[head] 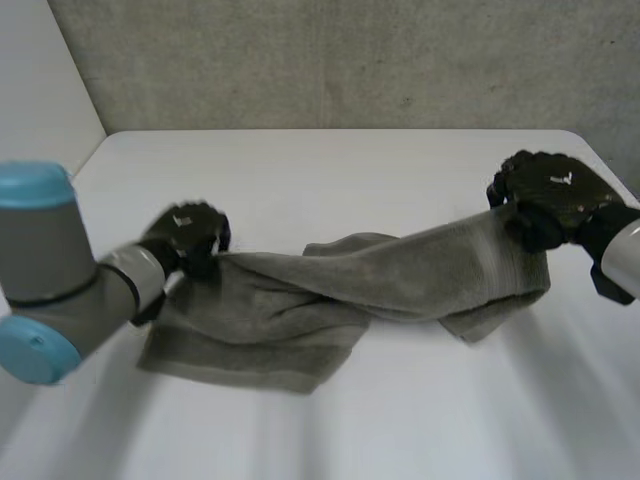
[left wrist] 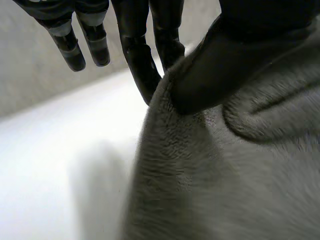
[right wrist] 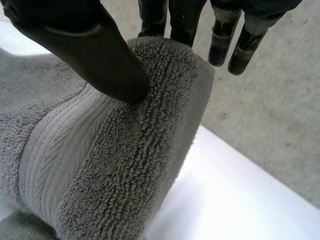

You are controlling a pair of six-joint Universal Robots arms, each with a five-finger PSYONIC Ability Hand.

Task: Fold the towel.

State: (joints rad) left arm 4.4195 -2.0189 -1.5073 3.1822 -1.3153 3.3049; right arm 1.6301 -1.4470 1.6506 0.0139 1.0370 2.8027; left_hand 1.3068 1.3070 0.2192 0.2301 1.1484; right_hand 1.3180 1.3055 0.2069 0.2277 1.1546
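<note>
Tabletop point(head: 350, 170) lay white under a grey wall point(head: 350, 60); left hand point(head: 185, 235) and right hand point(head: 550, 195) each pinched a towel point(head: 400, 270) end.

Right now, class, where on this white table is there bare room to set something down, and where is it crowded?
Bare: the table strip between the grey towel and the back wall, and the near strip in front of the towel. Crowded: the middle band, where the towel stretches between the left hand and right hand.
</note>
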